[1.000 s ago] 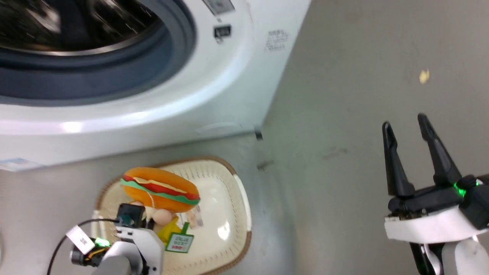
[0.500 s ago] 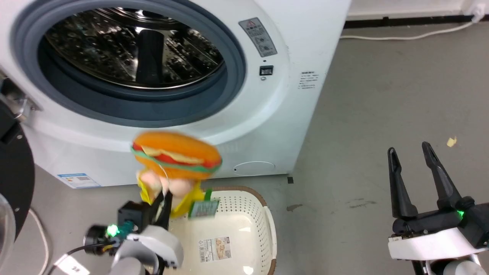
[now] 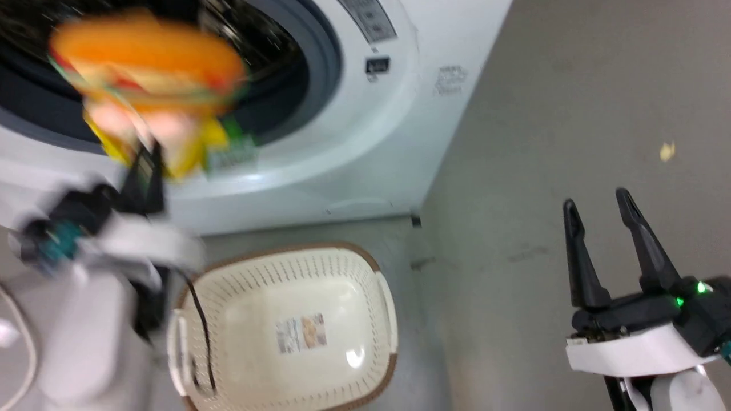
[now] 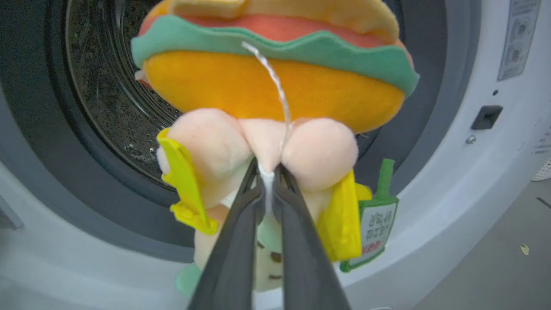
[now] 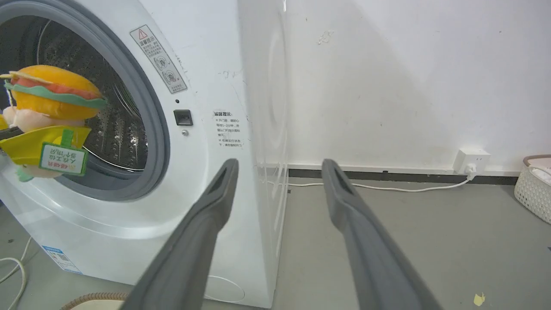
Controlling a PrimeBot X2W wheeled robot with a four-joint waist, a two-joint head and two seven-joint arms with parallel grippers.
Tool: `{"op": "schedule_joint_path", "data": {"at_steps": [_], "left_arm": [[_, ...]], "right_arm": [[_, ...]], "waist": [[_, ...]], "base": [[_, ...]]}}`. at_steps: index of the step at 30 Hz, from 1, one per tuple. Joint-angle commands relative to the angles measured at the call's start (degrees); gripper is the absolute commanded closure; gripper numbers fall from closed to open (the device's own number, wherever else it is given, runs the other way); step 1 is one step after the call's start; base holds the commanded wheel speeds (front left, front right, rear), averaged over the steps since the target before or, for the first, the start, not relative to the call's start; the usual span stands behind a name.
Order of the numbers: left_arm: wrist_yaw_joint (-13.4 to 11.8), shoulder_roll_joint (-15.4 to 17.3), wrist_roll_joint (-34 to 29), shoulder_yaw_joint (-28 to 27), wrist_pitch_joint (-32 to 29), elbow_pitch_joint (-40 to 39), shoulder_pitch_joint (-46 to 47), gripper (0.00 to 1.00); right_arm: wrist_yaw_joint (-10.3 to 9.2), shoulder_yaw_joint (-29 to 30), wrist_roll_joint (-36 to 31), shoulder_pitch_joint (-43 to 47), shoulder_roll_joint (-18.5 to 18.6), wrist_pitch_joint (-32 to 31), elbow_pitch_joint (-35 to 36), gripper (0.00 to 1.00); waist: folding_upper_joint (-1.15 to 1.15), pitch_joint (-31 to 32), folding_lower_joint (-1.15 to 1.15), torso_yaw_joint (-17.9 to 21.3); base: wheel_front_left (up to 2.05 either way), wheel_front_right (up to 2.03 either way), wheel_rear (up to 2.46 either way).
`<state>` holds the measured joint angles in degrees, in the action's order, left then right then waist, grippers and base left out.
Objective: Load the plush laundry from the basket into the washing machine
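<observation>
Pinching the soft, light plush laundry (image 4: 275, 82) between its peach lobes seems a secure hold for the left gripper (image 4: 267, 170); the right gripper (image 3: 594, 198) gapes empty.

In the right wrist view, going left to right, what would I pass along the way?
plush laundry → warning label on the washing machine → dark latch slot → wall socket → white perforated basket
</observation>
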<state>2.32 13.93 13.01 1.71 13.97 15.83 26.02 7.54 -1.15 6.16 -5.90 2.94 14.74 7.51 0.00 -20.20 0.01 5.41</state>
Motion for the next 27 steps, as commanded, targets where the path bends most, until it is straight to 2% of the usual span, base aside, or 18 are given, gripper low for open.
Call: {"op": "schedule_joint_path", "data": {"at_steps": [1, 7, 13, 21, 27], "left_arm": [[0.3, 1.28, 0.68, -1.01, -1.22, 0.19, 3.63, 1.0], [2.03, 9.28, -1.48, -0.77, -8.78, 3.78, 17.52, 1.0], [3.23, 15.08, -3.02, 0.44, -16.16, 11.3, 31.32, 1.0], [4.31, 16.89, -3.42, 3.59, -21.68, 22.84, 44.58, 1.0], [4.83, 17.17, -3.59, 6.79, -24.24, 29.07, 48.74, 1.0]], "right_arm": [[-0.05, -0.27, 0.48, -1.46, -0.06, 0.26, 0.7, 0.0], [-0.05, -1.68, 2.46, -4.57, -0.06, 0.26, 1.84, 0.0], [-0.05, -2.54, 3.7, -6.41, -0.06, 0.26, 1.8, 0.0], [-0.05, -3.26, 5.02, -8.27, -0.06, 0.26, 1.67, 0.0], [-0.05, -3.54, 5.45, -8.94, -0.06, 0.26, 1.57, 0.0]], "waist": [[0.0, -5.35, -0.01, 3.26], [0.0, -13.15, -0.01, 7.02], [0.0, -17.95, -0.01, 9.17], [0.0, -21.62, -0.01, 10.37], [0.0, -22.77, -0.01, 10.31]], "base": [[0.0, 0.0, 0.0], [0.0, 0.0, 0.0], [0.0, 0.0, 0.0], [0.0, 0.0, 0.0], [0.0, 0.0, 0.0]]}}
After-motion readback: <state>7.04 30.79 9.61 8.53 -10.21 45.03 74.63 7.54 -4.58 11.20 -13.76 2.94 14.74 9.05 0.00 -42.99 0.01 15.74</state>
